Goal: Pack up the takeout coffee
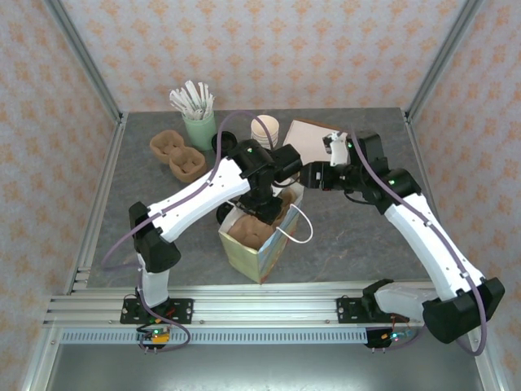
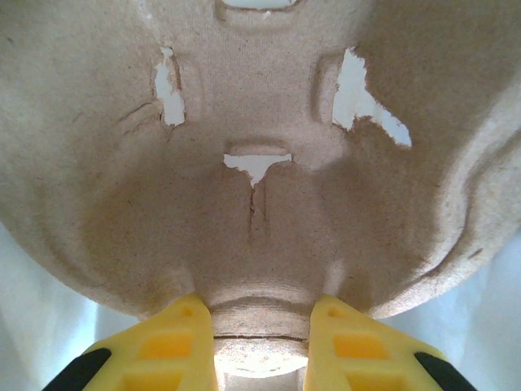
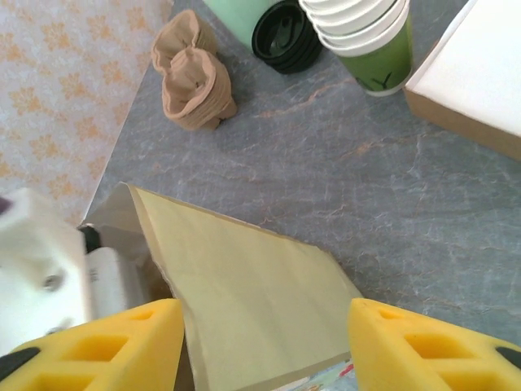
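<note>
The takeout coffee stands at the bag's left side, partly hidden. A yellow-green paper bag stands open in the middle of the table, with a brown pulp cup carrier down inside it. My left gripper reaches into the bag. In the left wrist view it is shut on the carrier's edge, yellow fingers pressed to either side. My right gripper hovers at the bag's far right rim. In the right wrist view it is open, its fingers wide apart above the bag's wall, gripping nothing.
At the back left lie spare pulp carriers and a mint tumbler of white sticks. A stack of cream cups and black lids stand behind the bag. A cardboard box is at the back right.
</note>
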